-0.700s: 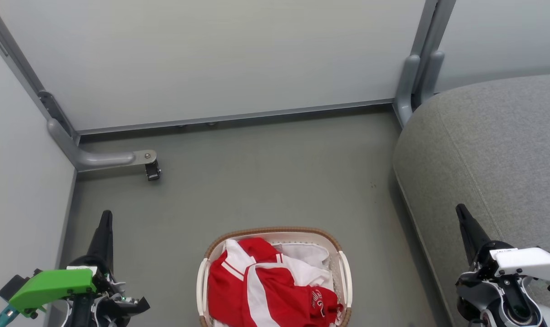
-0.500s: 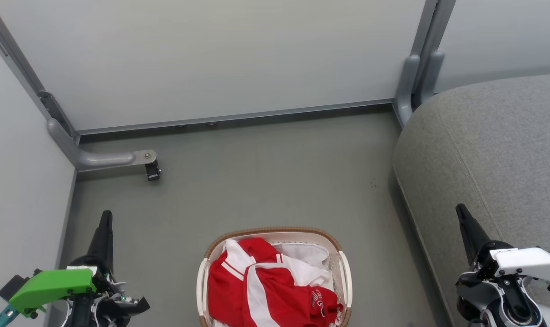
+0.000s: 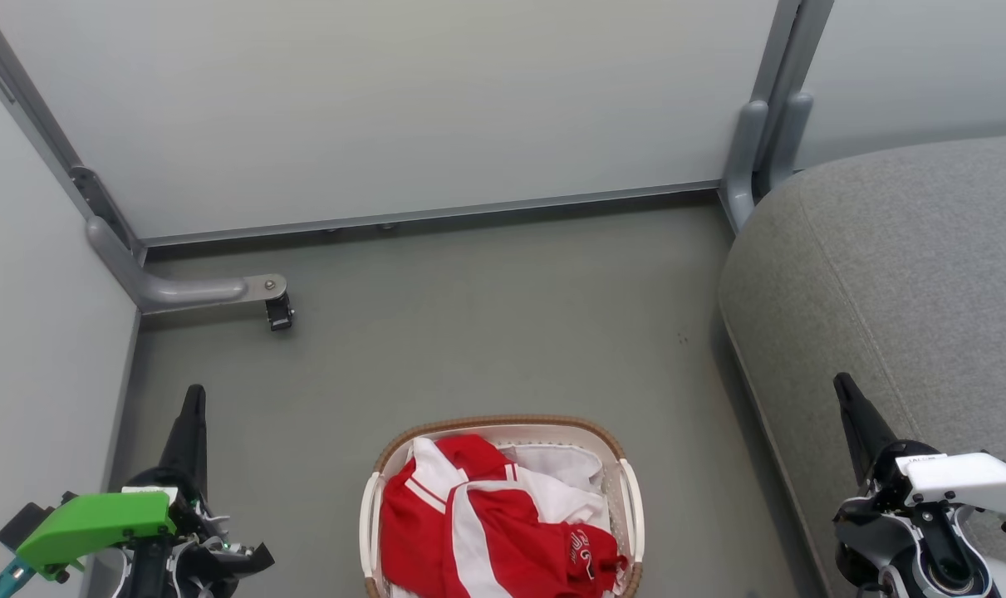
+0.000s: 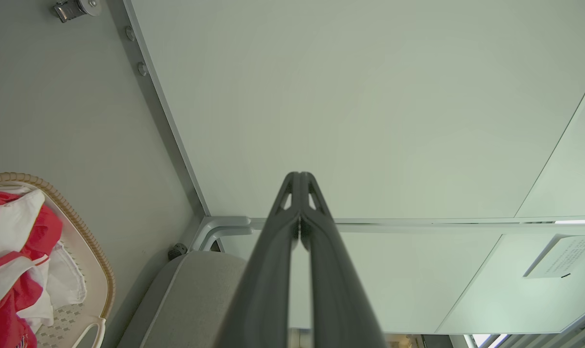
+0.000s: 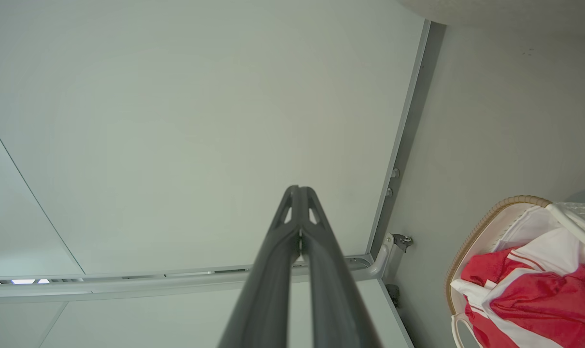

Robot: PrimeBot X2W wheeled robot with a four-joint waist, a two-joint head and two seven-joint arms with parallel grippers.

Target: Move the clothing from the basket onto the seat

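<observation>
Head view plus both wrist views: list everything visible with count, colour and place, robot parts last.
clothing: one crumpled heap, number of pieces unclear, red with white panels, inside the basket
white cloth: one, white, far side of the basket, partly under the clothing
basket: one, white with a brown woven rim, on the floor, bottom centre
seat: one, grey fabric, right side
floor: grey, middle
partition panels: pale grey, back and left
frame foot: one, grey metal with a black castor, on the floor at left
left hand: dark fingers, shut, empty, lower left
right hand: dark fingers, shut, empty, lower right
</observation>
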